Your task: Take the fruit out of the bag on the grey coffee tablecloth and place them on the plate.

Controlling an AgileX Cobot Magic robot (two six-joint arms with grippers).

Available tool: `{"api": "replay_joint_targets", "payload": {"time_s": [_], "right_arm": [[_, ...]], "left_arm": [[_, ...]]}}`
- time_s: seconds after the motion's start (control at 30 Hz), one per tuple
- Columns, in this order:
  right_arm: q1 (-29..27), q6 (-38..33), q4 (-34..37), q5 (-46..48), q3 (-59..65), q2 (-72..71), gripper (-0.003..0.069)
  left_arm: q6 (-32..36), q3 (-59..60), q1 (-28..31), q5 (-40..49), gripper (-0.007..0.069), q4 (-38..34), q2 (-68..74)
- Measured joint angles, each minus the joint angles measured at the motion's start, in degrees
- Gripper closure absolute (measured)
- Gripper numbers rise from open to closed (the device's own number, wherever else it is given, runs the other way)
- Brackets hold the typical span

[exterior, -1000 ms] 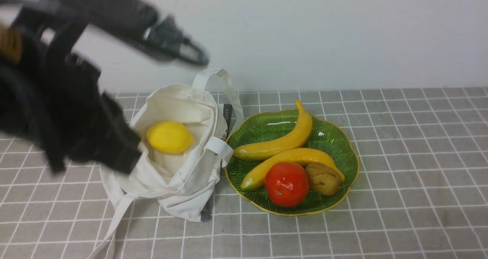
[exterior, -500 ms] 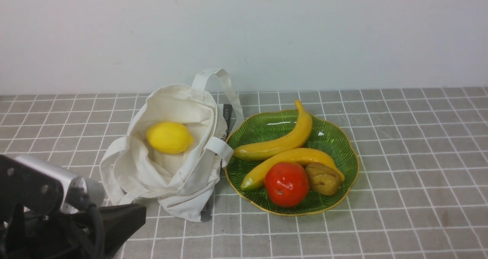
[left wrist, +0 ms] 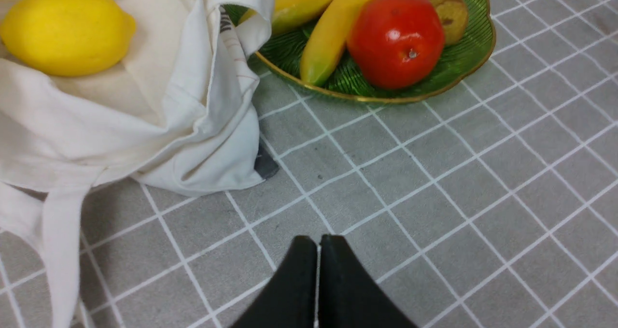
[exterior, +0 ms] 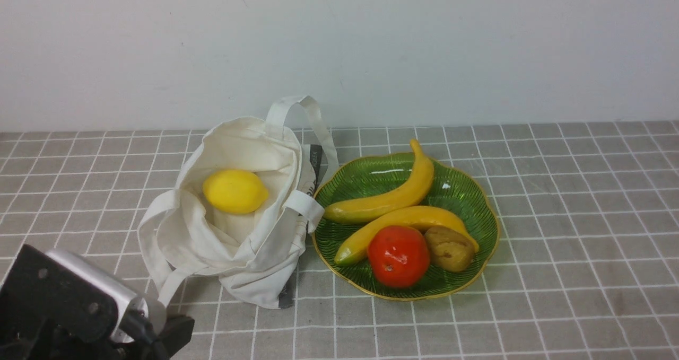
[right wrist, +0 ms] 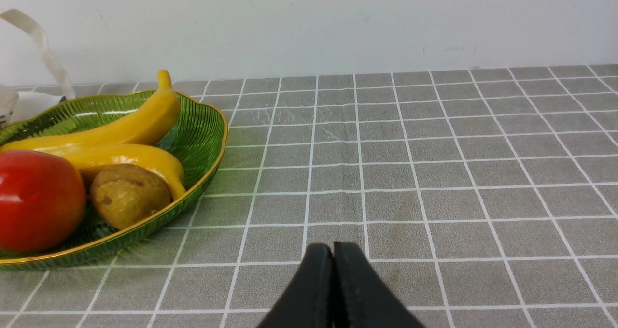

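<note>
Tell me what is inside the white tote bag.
One yellow lemon lies in the open mouth of the bag, resting on its cream lining. Folded cloth covers the bottom of the bag, so anything lying deeper cannot be seen.

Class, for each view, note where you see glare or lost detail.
Front view: glare streaks on the plate, a highlight on the red fruit. Left wrist view: a bright spot on that fruit; the left hand is a black, detail-free shape. Right wrist view: pale sheen inside the plate; the right hand equally dark.
</note>
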Motion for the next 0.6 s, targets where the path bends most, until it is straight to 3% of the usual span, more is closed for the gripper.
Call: {"api": "replay_joint_targets", "payload": {"time_s": [0.27, 0.43, 0.6], "right_arm": [[0.0, 0.0, 0.0, 0.0, 0.0, 0.0, 0.0673], [0.0, 0.0, 0.0, 0.0, 0.0, 0.0, 0.0673], [0.0, 0.0, 0.0, 0.0, 0.0, 0.0, 0.0673]], "left_arm": [[-4.0, 5.5, 3.1, -0.2, 0.0632, 7.7, -11.8], [-8.2, 13.4, 15.2, -1.3, 0.0632, 12.8, -25.0], [-8.6, 19.2, 20.4, -1.4, 0.0632, 14.9, -32.9]]}}
